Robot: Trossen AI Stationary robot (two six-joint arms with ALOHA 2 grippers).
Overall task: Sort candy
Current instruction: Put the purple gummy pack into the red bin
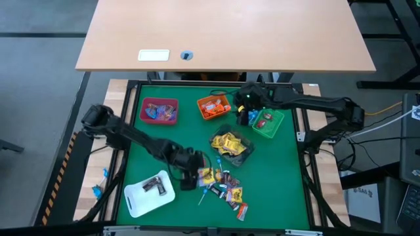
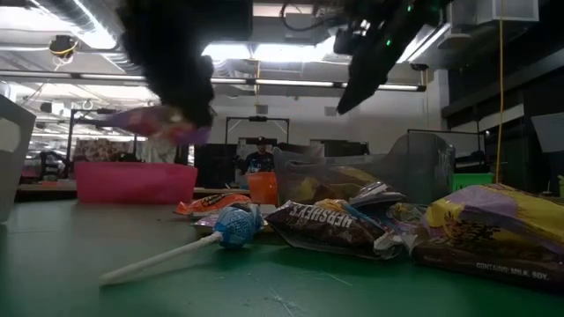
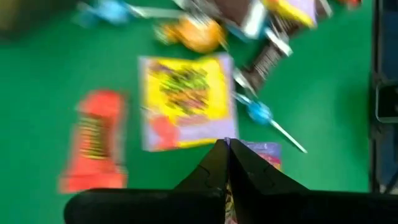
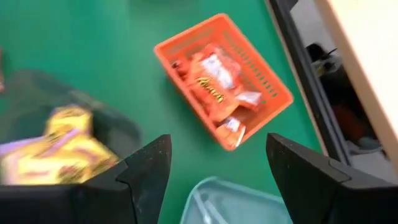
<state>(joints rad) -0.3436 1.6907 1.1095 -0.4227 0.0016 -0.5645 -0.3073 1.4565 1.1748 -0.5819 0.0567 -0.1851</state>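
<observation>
while left gripper [image 3: 225, 148] jaws pinch a crinkly purple packet [image 3: 264, 154], right gripper [image 4: 214, 168] jaws agape

Bright ceiling strips [image 2: 264, 84] glare in the low view; both wrist views are motion-blurred.

Candy [image 1: 223, 187] heaped loose on green mat; purple packet [image 3: 264, 152] pinched, lifted
</observation>
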